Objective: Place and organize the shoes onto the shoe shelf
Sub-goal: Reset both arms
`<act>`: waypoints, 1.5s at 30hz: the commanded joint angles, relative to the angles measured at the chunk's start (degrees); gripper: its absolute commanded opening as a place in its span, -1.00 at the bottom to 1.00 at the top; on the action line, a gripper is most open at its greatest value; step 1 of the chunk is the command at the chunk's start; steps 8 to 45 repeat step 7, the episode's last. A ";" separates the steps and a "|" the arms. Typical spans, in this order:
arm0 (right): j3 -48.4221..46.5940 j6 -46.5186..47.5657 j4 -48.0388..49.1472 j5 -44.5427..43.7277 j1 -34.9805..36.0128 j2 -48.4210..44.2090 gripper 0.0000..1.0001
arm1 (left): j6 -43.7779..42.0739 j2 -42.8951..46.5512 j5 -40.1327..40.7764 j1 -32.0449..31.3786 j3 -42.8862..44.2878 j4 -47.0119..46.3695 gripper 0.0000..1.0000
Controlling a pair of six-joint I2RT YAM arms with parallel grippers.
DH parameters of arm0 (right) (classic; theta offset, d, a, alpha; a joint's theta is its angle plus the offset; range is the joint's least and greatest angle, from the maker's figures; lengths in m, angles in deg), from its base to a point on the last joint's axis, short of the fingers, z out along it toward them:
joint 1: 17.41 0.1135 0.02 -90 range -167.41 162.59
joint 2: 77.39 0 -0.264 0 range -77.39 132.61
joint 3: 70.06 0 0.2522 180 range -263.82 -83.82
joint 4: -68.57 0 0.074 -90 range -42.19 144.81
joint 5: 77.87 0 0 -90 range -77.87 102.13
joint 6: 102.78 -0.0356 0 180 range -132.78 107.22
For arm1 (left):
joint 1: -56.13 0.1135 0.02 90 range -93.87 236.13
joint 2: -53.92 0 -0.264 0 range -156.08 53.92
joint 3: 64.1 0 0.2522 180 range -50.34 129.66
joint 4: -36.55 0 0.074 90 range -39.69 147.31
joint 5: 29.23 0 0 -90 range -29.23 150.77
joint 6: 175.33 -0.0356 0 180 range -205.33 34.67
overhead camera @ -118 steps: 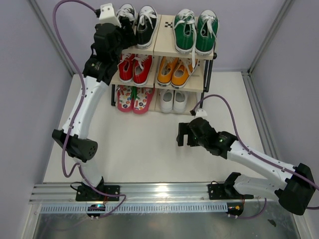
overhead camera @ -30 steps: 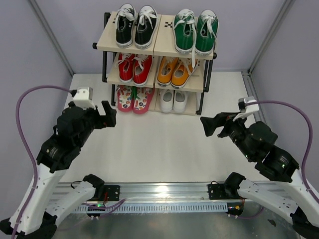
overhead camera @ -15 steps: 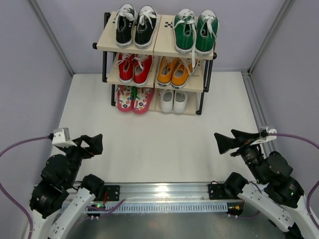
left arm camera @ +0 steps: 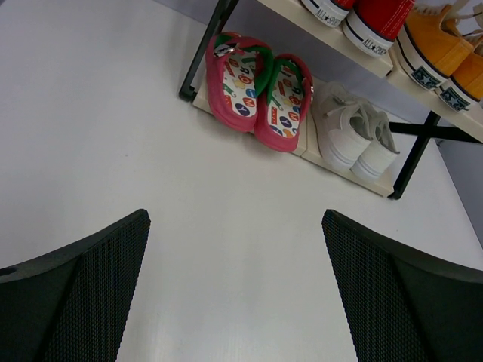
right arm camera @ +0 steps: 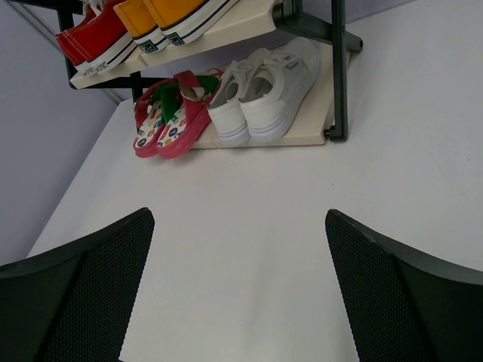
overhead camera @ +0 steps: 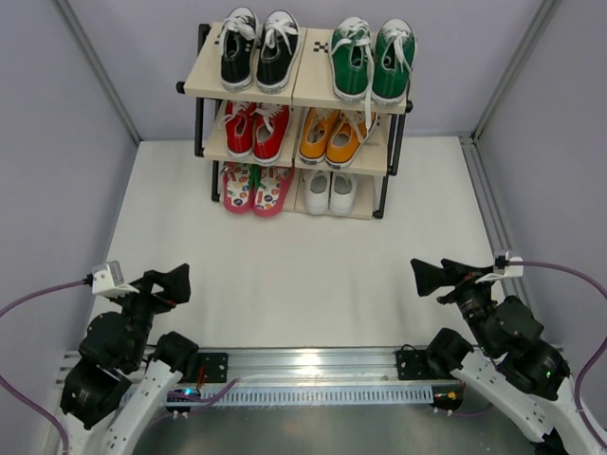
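The shoe shelf point(overhead camera: 302, 74) stands at the back of the table. Black sneakers point(overhead camera: 256, 49) and green sneakers point(overhead camera: 372, 59) sit on its top boards. Pink flip-flops point(overhead camera: 256, 188) point(left arm camera: 260, 90) point(right arm camera: 170, 122) and small white shoes point(overhead camera: 330, 192) point(left arm camera: 355, 136) point(right arm camera: 264, 89) rest on the bottom tier. My left gripper point(overhead camera: 169, 284) point(left arm camera: 234, 290) hangs open near the front left, empty. At the front right my right gripper point(overhead camera: 432, 276) point(right arm camera: 240, 290) is open too, holding nothing. Both are far from the shelf.
A red lace-up pair point(overhead camera: 256, 128) and an orange lace-up pair point(overhead camera: 334, 135) fill the middle tier. A metal rail point(overhead camera: 303, 365) runs along the near edge. Grey walls close in the left, right and back sides.
Over the last second both arms pulled back from mid-table toward their bases and lowered. The shoes and shelf did not move.
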 commanded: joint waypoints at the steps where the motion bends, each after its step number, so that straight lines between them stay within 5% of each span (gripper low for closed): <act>1: 0.08 -1.86 0.84 -1.80 0.06 -8.38 0.99 | 1.65 1.15 1.77 -0.01 -0.38 0.13 0.98; 45: 0.17 -1.94 1.02 -1.36 0.06 -9.17 0.99 | 1.92 1.59 2.91 -0.01 -0.91 0.48 0.98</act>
